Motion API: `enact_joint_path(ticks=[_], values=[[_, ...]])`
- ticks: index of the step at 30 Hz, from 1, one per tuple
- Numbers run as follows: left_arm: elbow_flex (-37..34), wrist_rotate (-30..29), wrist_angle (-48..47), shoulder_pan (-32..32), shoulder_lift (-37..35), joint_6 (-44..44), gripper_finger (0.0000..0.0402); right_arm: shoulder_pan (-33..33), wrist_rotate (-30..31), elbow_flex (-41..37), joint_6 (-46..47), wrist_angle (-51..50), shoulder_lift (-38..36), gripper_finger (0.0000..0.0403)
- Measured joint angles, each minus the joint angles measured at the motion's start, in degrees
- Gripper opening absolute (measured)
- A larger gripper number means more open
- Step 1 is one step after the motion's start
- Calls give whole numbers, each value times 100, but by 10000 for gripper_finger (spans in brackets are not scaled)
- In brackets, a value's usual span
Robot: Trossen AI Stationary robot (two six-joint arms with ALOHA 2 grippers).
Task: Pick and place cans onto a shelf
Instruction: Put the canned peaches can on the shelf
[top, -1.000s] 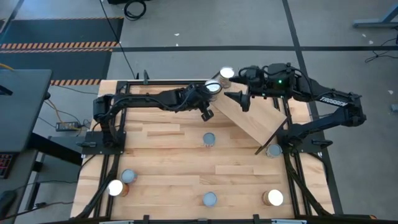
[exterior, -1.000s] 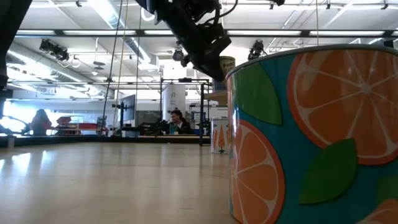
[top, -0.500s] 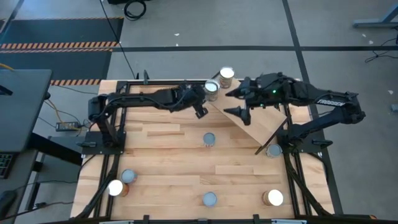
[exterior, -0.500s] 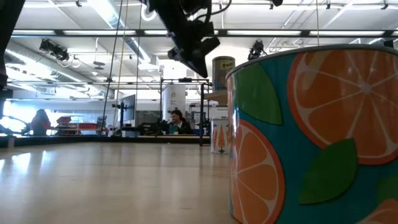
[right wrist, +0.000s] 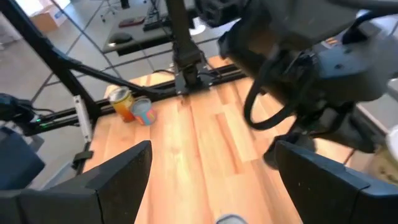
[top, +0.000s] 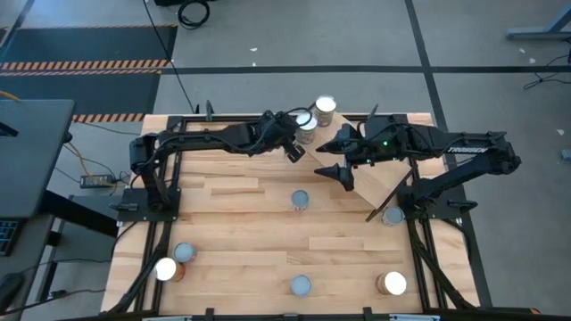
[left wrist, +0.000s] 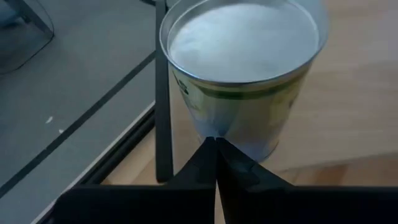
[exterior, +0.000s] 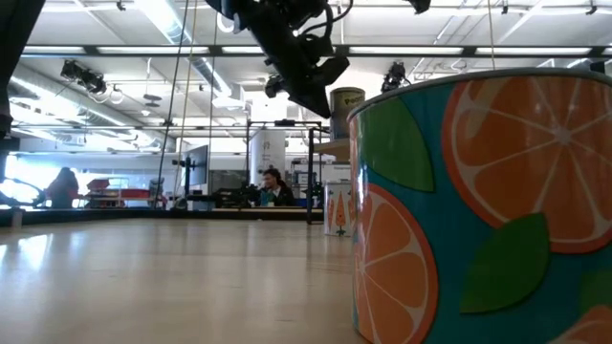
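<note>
The shelf is a light-wood plank standing at a slant at the table's far right. Two cans stand at its far left end, one silver-topped and one white-topped. My left gripper is shut, right beside the silver-topped can. It also shows in the low view, next to that can. My right gripper is wide open and empty above the shelf's left end. Several more cans stand on the tabletop. My left gripper's shut fingertips point at the lower side wall of the silver-topped can, coming from the table's near left. I cannot tell whether they touch it. The can stands upright.
Loose cans stand at mid-table, by the shelf's near foot, at the near left and along the near edge. An orange-patterned can fills the low view's right. People sit in the room behind.
My right gripper has moved toward the table's left and near edge along the shelf and has turned. My left gripper drew back a little toward the left, then came back toward the silver-topped can. The can stays upright on the shelf.
</note>
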Motion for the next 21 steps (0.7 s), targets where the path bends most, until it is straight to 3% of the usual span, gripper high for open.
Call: enact_joint_path(ticks=[8, 15, 21], values=[[0, -26, -138, 102, -74, 103, 10, 310, -173, 0, 245, -343, -92, 347], [7, 409, -295, -230, -147, -1029, 11, 441, -130, -2, 533, -625, -128, 347], [-2, -31, 254, -612, 59, -1131, 11, 594, 35, -2, 702, -603, -152, 347]])
